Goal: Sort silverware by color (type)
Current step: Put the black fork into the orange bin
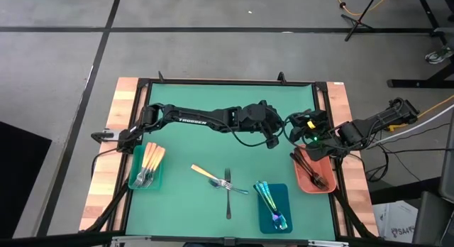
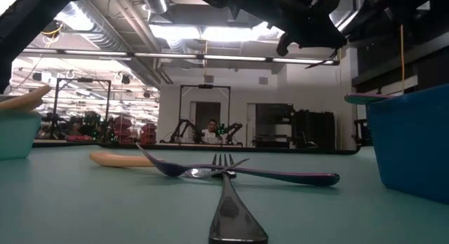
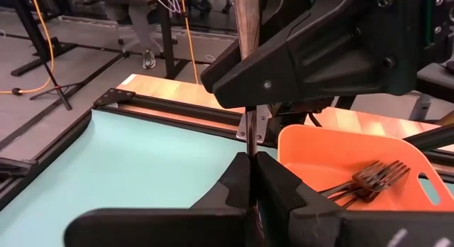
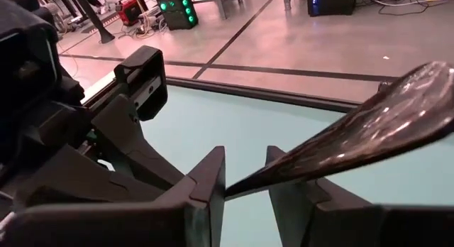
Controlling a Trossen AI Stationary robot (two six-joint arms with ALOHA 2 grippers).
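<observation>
A slim dark utensil (image 3: 247, 126) is held slantwise in the air over the table's far right part, with my left gripper (image 3: 252, 156) shut on it. My right gripper (image 4: 246, 172) is open, one finger on either side of the same utensil (image 4: 369, 126), whose broad end reaches back past that gripper. In the high view the two grippers meet (image 1: 287, 130) just beyond the salmon tray (image 1: 328, 182), which holds dark forks (image 3: 372, 177). An orange-handled fork (image 1: 207, 174), a black fork (image 1: 228, 194) and an iridescent utensil (image 2: 280, 176) lie crossed on the mat. My left gripper pinches a narrow stretch of the dark utensil's shaft (image 3: 248, 144) between its two fingers. The fingers come nearly level from the table's left and lie across it. The utensil reaches from them toward my right gripper, clear of the table; what is below the fingers is hidden. My right gripper: the gap is wider than the shaft (image 4: 237, 187), and I cannot tell whether a finger touches it.
A teal tray (image 1: 135, 182) at the near left holds orange-handled utensils. A blue tray (image 1: 282, 194) at the near right holds iridescent ones. A black frame (image 1: 227, 84) borders the green mat. Far behind the table a person sits in the room.
</observation>
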